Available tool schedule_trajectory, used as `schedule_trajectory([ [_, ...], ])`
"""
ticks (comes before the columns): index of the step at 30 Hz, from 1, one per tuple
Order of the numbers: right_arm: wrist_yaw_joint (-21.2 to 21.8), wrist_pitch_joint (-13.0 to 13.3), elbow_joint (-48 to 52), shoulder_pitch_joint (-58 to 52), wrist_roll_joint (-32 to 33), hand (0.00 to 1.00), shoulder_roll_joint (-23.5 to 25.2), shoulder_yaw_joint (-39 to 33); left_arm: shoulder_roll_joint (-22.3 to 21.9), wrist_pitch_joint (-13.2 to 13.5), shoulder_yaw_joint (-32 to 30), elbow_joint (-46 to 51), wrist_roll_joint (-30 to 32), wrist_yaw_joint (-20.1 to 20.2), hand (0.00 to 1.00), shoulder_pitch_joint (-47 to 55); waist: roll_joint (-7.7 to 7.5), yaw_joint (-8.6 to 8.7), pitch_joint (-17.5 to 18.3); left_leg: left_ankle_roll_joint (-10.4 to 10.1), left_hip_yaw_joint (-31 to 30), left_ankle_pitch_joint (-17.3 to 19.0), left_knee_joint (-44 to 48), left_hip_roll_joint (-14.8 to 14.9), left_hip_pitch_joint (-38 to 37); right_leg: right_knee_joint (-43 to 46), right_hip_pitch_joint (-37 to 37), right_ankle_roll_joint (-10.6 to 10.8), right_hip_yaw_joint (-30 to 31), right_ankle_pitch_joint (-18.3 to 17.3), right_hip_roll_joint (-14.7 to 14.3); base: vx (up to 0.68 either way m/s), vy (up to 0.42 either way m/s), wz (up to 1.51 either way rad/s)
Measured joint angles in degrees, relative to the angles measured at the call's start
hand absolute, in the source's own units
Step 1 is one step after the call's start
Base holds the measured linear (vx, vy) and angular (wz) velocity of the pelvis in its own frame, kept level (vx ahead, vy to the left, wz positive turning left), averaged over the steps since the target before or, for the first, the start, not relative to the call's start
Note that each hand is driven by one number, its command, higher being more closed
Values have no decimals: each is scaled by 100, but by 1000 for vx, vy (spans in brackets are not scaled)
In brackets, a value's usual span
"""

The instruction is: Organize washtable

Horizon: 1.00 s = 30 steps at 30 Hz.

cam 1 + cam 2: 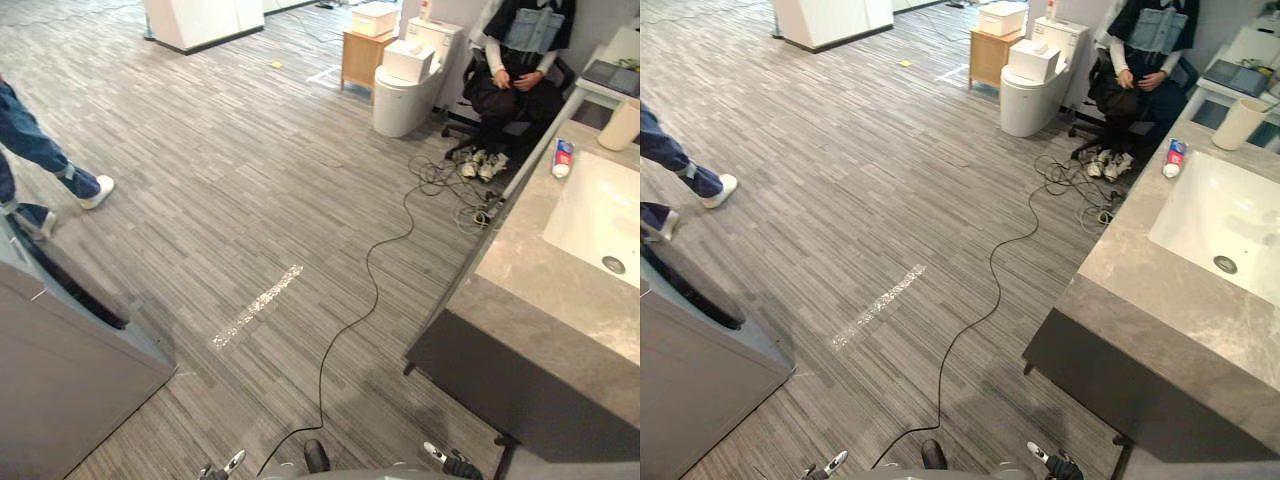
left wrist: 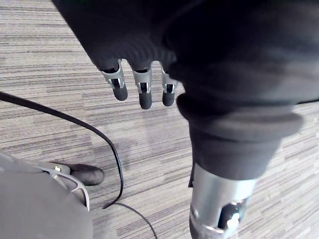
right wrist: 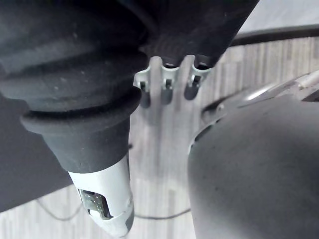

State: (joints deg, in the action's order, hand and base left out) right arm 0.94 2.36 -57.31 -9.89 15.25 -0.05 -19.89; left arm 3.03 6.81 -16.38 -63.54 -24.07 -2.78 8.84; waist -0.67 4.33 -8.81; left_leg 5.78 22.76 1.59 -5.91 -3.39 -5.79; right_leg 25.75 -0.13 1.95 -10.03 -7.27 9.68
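The washtable [image 1: 545,275] is a grey stone counter on a dark cabinet at the right, with a white sink basin [image 1: 600,215] set in it. A red, white and blue tube [image 1: 563,158] lies on the counter by the basin's far corner. A cream cup [image 1: 620,125] stands just beyond it. My left hand [image 2: 144,89] hangs over the striped floor with its fingers straight and holds nothing. My right hand [image 3: 169,84] also hangs low beside me, fingers straight and empty. Both hands are well short of the counter.
A person sits on a chair [image 1: 520,50] behind the washtable's far end. Another person's legs [image 1: 40,150] step by at the left. A grey cabinet [image 1: 60,370] stands at lower left. A white bin [image 1: 405,90] and a wooden cabinet [image 1: 365,55] stand at the back.
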Motion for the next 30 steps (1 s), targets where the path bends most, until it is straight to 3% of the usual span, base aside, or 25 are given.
schedule_trajectory([
  [3,-2,-6,33,-84,100,0,-28,-54,-135,-32,141,-2,2,5,0,-307,102,33,-41,-27,-272,18,1,127,72,409,-583,64,-302,-411,-314,121,12,31],
  [4,2,1,34,-70,129,0,-37,-88,-142,-62,184,-3,21,11,0,-389,133,98,-68,-352,-87,501,18,204,77,248,-861,50,-422,-420,-439,109,72,11],
  [5,-3,15,36,-64,122,0,14,-81,-111,-86,140,-4,24,8,0,-395,-27,122,-35,-600,312,853,180,228,6,-23,-939,62,-487,-416,-387,234,25,18],
  [6,-23,65,102,-136,147,0,177,-178,18,-98,-7,-10,25,-21,0,-515,-111,158,-265,150,787,1239,1420,654,89,-382,-909,182,-753,-297,-176,298,1,22],
  [7,-52,68,-6,-170,185,0,134,-305,-37,-104,20,0,36,-70,0,-535,-134,154,-268,-449,691,1136,1354,668,-124,-554,-1037,195,-776,-177,7,325,-20,26],
  [8,-75,3,-45,-228,173,0,110,-265,-48,-110,71,58,59,-75,0,-571,-121,125,-251,-568,683,1146,1161,575,-237,-687,-1113,86,-792,-80,27,285,17,26],
  [9,-74,-37,-53,-336,172,0,143,-261,-132,-106,107,61,83,-89,0,-604,-73,144,-215,-559,584,1110,901,396,-360,-881,-1291,-116,-811,99,15,315,3,45],
  [11,-81,-53,-93,-359,149,0,83,-268,-213,-128,116,52,97,-95,0,-606,-23,331,-166,-549,380,1104,690,239,-482,-842,-1534,-284,-613,246,-74,399,-43,72],
  [12,-69,-84,-140,-359,112,0,76,-338,-275,-133,125,65,111,-95,0,-599,45,453,-126,-699,231,1202,653,250,-568,-664,-1626,-330,-570,279,-221,395,-77,67],
  [14,-71,-132,-158,-368,23,0,15,-382,-315,-150,109,115,109,-105,0,-486,176,435,-24,-1090,240,1422,1057,458,-660,-642,-1579,-466,-636,359,-604,458,-114,33],
  [15,-87,-143,-210,-383,-34,0,36,-357,-221,-146,100,235,106,-107,0,-362,-6,422,151,-1112,299,1438,1746,492,-496,-1055,-1439,-697,-630,743,-785,554,-168,-1],
  [16,-66,-150,-259,-358,-69,0,-17,-344,-272,-150,104,238,107,-113,0,-364,71,424,181,-1182,269,1499,2196,637,-387,-1120,-1274,-636,-631,735,-809,670,-167,-21],
  [17,-69,-134,-235,-283,-94,0,-148,-192,-335,-151,106,269,102,-105,0,-366,137,409,252,-1302,294,1414,3296,974,-14,-1346,-1034,-670,-537,735,-944,553,-97,-58],
  [18,-85,-102,-211,-81,-159,0,-216,-112,-392,-138,99,333,12,-127,0,-367,239,383,227,-1334,386,1045,4465,1288,350,-1598,-803,-670,-322,709,-1067,548,-68,-82],
  [19,-84,-88,-203,18,-188,0,-234,-39,-398,-131,80,343,-20,-142,0,-395,275,341,204,-1315,459,962,4923,1479,510,-1717,-674,-670,-169,711,-1097,506,-37,-110],
  [20,-98,-33,-206,178,-195,0,-274,5,-526,-125,46,346,-65,-192,0,-479,308,263,165,-1250,712,1056,5404,1670,620,-1901,-386,-671,109,712,-1099,457,30,-100],
  [23,-173,-5,-257,515,-187,0,-202,21,-592,-69,52,558,-215,-246,0,-504,172,152,81,-911,1069,1465,5255,1735,754,-2212,254,-700,873,640,-797,431,157,-98],
  [26,-195,-4,-323,632,-187,0,-195,43,-577,-4,57,694,-341,-263,0,-510,164,115,41,-881,413,1567,4460,1778,1516,-2221,524,-299,1228,232,-464,274,252,-52],
  [28,-205,6,-429,567,-193,0,-245,22,-505,6,53,705,-487,-262,0,-510,150,130,28,-1329,-537,1239,2757,1757,1854,-2142,722,106,1388,-148,-152,327,433,-37],
  [29,-209,0,-437,528,-197,0,-268,22,-502,9,43,720,-527,-263,0,-509,159,133,22,-1440,-712,1140,2319,1768,1868,-2105,786,206,1460,-271,-77,322,470,-50],
  [30,-213,5,-430,422,-202,0,-285,29,-520,16,30,728,-586,-263,0,-494,172,122,11,-1623,-793,621,2001,1852,1850,-2070,871,400,1605,-467,79,387,501,-50],
])
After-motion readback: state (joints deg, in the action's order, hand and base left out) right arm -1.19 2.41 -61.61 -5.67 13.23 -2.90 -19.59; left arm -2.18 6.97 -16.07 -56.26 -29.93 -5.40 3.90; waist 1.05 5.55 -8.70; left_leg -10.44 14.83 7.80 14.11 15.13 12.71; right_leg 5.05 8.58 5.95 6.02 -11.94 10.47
